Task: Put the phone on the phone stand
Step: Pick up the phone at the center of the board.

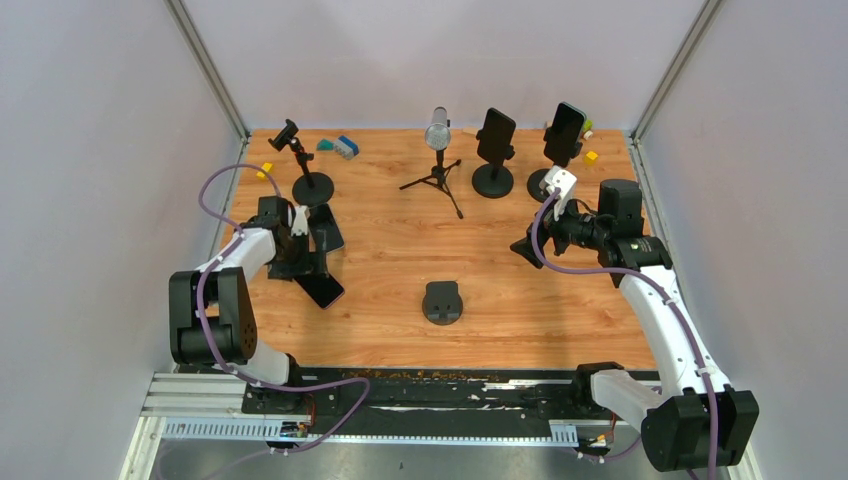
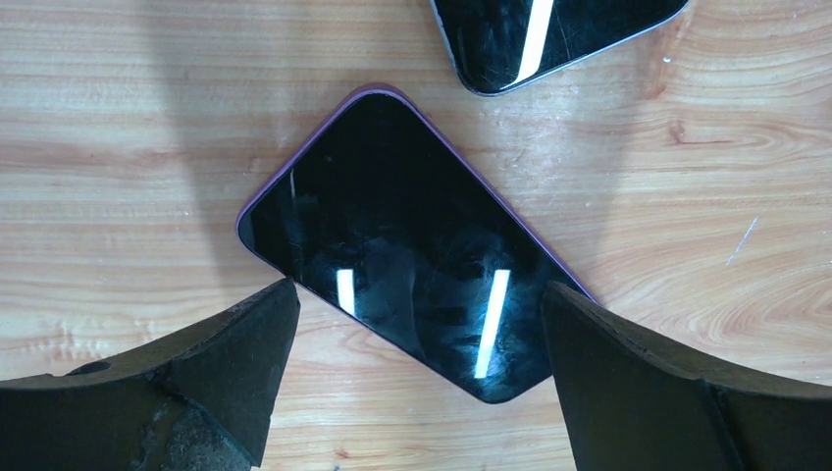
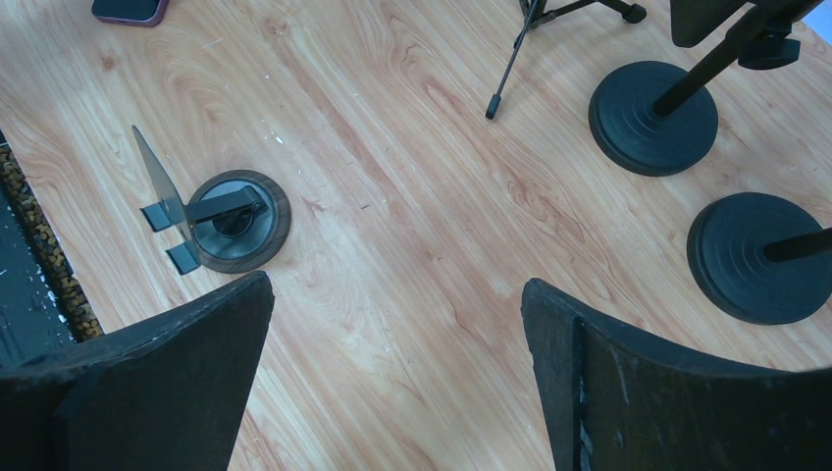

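Currently left gripper (image 2: 420,299) and right gripper (image 3: 397,294) both gape empty.
Two glossy phones lie on the woodgrain table (image 2: 118,147): purple-rimmed phone (image 2: 402,235) beneath the left gripper, dark phone (image 2: 549,34) beside it; one round-based phone stand (image 3: 231,221) mid-table.

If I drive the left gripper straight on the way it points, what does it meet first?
Most likely the purple-edged phone, lying flat on the table between the open jaws of the left gripper; the gap above it is unclear.
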Controlling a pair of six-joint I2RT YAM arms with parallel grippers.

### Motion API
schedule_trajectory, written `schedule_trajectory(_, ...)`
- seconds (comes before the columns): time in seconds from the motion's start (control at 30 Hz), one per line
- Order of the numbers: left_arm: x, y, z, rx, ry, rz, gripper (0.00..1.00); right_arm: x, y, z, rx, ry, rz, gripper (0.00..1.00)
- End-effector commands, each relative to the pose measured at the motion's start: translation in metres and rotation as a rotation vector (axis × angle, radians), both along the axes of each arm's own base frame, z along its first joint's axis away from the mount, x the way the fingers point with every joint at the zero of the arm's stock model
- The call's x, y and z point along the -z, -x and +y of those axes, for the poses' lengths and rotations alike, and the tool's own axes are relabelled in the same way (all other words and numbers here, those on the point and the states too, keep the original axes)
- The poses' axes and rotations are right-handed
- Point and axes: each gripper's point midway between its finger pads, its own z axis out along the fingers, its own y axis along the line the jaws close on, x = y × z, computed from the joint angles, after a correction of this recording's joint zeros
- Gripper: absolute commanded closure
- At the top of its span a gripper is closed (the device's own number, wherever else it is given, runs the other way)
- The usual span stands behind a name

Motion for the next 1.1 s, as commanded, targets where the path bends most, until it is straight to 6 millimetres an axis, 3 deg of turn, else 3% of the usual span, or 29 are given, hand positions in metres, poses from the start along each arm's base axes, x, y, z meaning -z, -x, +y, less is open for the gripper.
schedule_trajectory(0.0, 0.001, -0.004, -0.002, -0.05, 0.036, -0.031, 0.0, -0.008, -0.004, 0.001, -0.007, -0.004, -0.037, 0.0)
schedule_trajectory(0.5, 0.019, -0.009, 0.002, -0.085, 0.072, 0.041, 0.0, -0.006, -0.003, 0.002, -0.013, -0.008, -0.028, 0.0)
schedule_trajectory(0.77, 0.009, -0.02, -0.008, -0.051, 0.13, 0.019, 0.0, -0.005, -0.004, 0.002, -0.015, -0.011, -0.019, 0.0)
schedule_trajectory(1.07, 0.021, -0.025, -0.017, -0.042, 0.186, 0.06, 0.0, -0.003, -0.004, 0.003, -0.019, -0.014, -0.011, 0.0)
